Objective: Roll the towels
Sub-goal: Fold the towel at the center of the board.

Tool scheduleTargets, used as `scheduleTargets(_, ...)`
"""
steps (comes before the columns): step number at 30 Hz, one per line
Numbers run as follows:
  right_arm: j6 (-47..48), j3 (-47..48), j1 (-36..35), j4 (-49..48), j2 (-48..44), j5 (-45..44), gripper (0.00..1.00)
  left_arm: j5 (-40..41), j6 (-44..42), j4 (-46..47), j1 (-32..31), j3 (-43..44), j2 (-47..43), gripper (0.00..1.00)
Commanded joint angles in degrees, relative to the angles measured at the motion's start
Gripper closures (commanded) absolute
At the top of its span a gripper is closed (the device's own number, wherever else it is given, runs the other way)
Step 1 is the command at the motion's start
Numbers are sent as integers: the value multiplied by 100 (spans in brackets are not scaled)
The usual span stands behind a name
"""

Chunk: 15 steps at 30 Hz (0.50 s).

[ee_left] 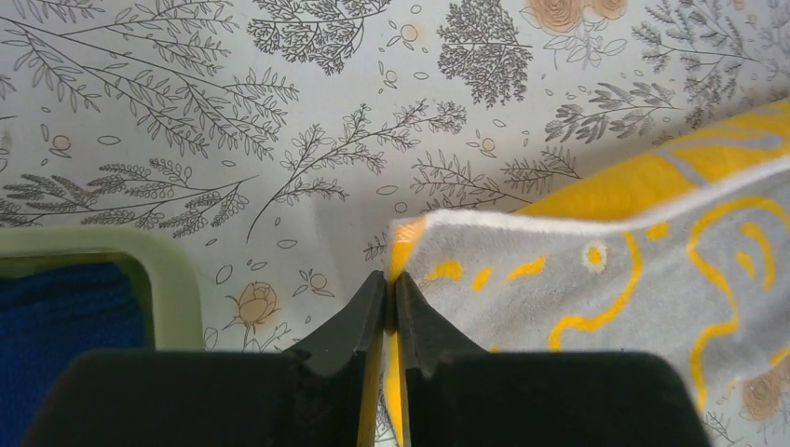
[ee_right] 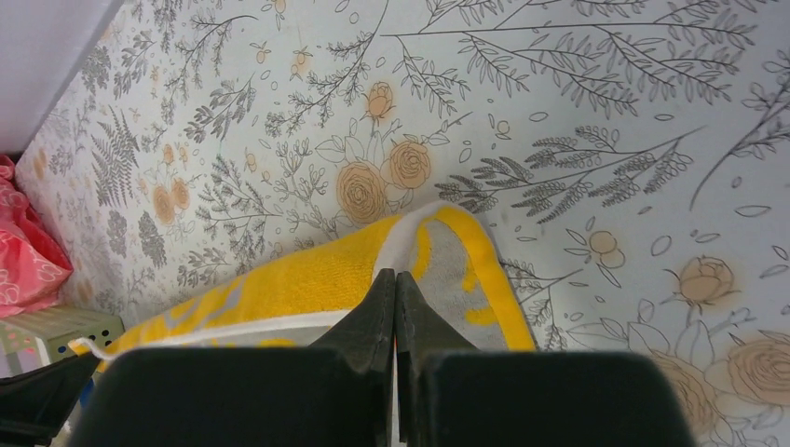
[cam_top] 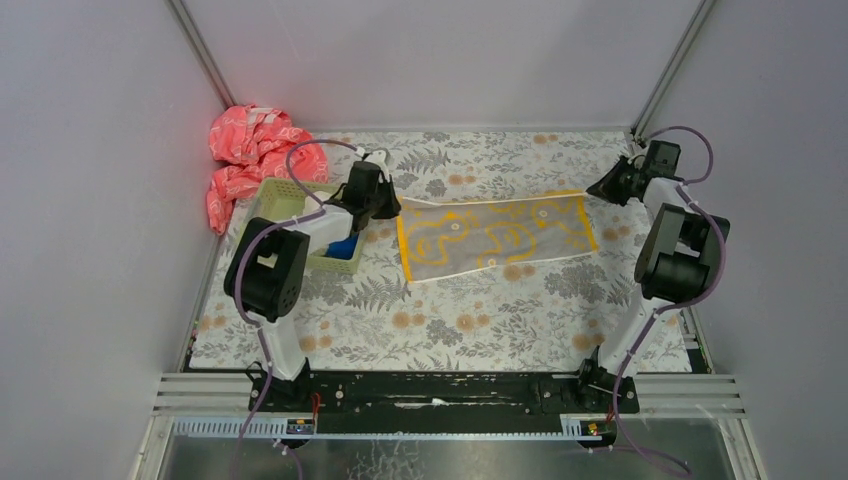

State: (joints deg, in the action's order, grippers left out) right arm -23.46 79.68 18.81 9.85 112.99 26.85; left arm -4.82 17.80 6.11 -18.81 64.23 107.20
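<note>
A yellow-orange towel [cam_top: 495,235] with a grey face and yellow swirls lies stretched across the middle of the table. My left gripper [cam_top: 388,208] is shut on its far left corner; in the left wrist view the gripper [ee_left: 391,279] pinches the towel's edge [ee_left: 606,251]. My right gripper [cam_top: 600,190] is shut on the far right corner; the right wrist view shows the gripper [ee_right: 395,277] closed on the towel [ee_right: 298,279]. The far edge runs taut between them. A royal blue towel [cam_top: 345,247] lies in the basket. The cream-white towel is in the basket too.
A pale green basket [cam_top: 285,195] stands at the left, right beside my left gripper, and also shows in the left wrist view [ee_left: 168,279]. A pink-red patterned cloth [cam_top: 250,150] is bunched in the back left corner. Walls close in the left, far and right sides.
</note>
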Motion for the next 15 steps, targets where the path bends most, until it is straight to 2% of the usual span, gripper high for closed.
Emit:
scheduleTargets(1, -29, -153, 133, -134, -440, 163, 100, -119, -155, 486, 9, -324, -350, 93)
scheduleTargets(8, 64, -504, 224, 184, -831, 5, 100, -185, -127, 469, -45, -867, -827, 93)
scheduleTargets(15, 254, -820, 287, 589, -1187, -441, 100, 331, -205, 121, -471, -1177, -1334, 94)
